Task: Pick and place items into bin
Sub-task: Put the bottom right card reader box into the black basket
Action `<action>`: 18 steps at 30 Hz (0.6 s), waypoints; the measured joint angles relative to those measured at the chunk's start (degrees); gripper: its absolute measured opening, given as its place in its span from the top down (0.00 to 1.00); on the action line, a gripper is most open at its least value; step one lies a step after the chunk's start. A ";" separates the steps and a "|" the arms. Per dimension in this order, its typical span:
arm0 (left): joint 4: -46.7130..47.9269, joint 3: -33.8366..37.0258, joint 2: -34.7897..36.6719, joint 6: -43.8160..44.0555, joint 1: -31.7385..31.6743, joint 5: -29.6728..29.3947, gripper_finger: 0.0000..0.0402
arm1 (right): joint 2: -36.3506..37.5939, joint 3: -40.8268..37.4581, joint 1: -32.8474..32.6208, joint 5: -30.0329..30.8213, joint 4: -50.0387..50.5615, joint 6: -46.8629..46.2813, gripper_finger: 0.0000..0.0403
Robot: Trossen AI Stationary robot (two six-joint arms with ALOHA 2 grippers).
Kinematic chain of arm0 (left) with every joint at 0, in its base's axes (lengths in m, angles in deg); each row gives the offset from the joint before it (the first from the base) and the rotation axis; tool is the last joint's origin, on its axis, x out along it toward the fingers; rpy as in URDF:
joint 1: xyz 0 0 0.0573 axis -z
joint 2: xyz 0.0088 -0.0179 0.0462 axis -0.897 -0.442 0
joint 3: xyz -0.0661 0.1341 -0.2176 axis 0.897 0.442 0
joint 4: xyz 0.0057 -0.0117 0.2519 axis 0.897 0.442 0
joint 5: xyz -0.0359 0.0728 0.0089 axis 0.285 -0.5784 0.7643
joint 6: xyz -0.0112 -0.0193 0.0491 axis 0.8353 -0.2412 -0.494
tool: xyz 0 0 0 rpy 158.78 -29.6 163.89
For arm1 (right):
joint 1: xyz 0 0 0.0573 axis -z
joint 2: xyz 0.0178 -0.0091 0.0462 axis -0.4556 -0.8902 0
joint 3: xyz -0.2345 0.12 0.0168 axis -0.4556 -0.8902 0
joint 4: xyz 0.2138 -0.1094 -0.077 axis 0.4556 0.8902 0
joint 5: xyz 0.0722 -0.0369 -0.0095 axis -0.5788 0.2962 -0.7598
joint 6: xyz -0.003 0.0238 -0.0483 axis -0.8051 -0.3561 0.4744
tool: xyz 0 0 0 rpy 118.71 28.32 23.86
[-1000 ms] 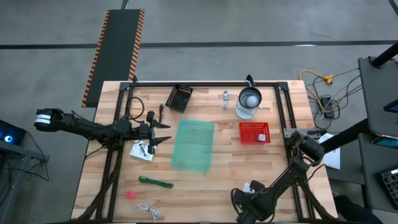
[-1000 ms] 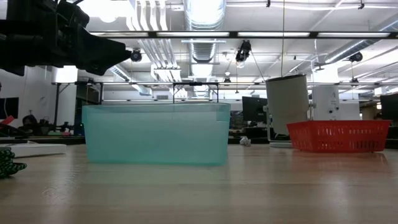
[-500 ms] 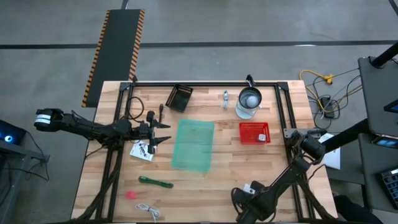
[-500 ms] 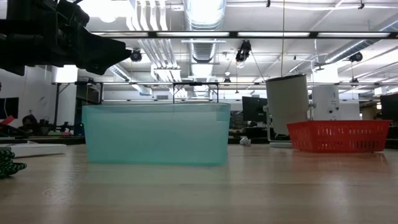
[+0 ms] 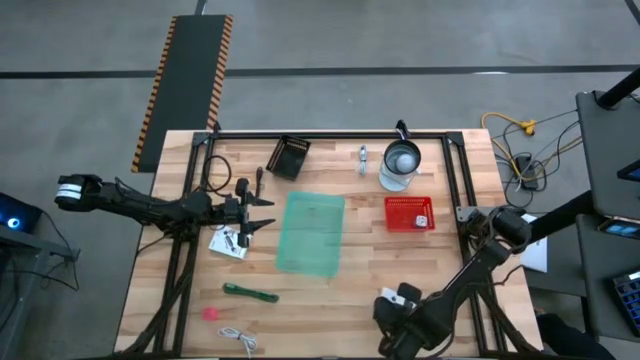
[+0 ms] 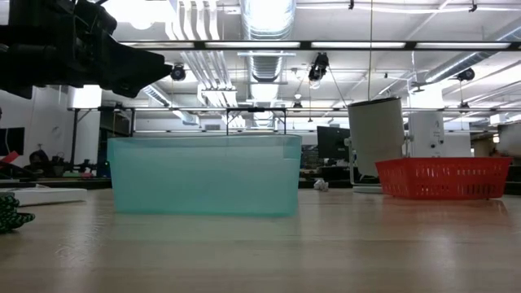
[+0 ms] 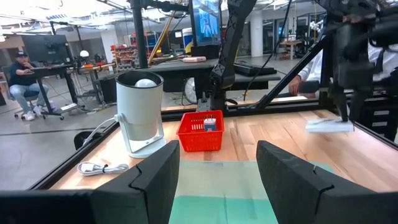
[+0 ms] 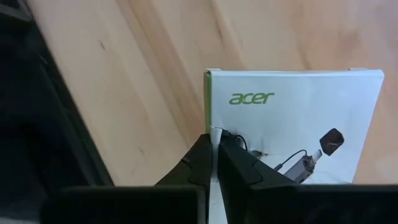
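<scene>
Left hand [image 5: 262, 215] apart beside teal bin [image 5: 311, 234], right hand [image 8: 214, 163] clamped on white packet [image 8: 292, 118]

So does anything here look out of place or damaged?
Yes: the flat white box printed "acer" has a small tear in its edge, right where the shut right gripper pinches it, near the wooden table's front edge.

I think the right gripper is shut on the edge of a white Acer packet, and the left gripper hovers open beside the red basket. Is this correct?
Not quite. The left gripper hovers open beside the green bin, not the red basket, as the high view shows. The right gripper is indeed shut on the white Acer packet.
</scene>
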 joint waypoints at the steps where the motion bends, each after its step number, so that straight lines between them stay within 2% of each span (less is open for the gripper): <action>1: 0.01 0.00 0.00 0.00 0.00 0.00 0.51 | 0.71 0.02 0.00 1.15 -0.07 0.00 0.98; 4: 0.01 0.00 0.02 0.00 0.00 0.02 0.51 | 2.69 0.02 -0.09 5.84 -0.66 1.59 0.98; 10: 0.18 0.02 0.02 -0.01 -0.04 -0.01 0.51 | 5.23 -0.02 -0.39 15.34 -5.81 10.86 0.98; 18: 0.10 0.04 0.00 -0.02 -0.04 0.02 0.51 | 5.84 -1.88 0.63 16.83 -13.02 19.07 0.98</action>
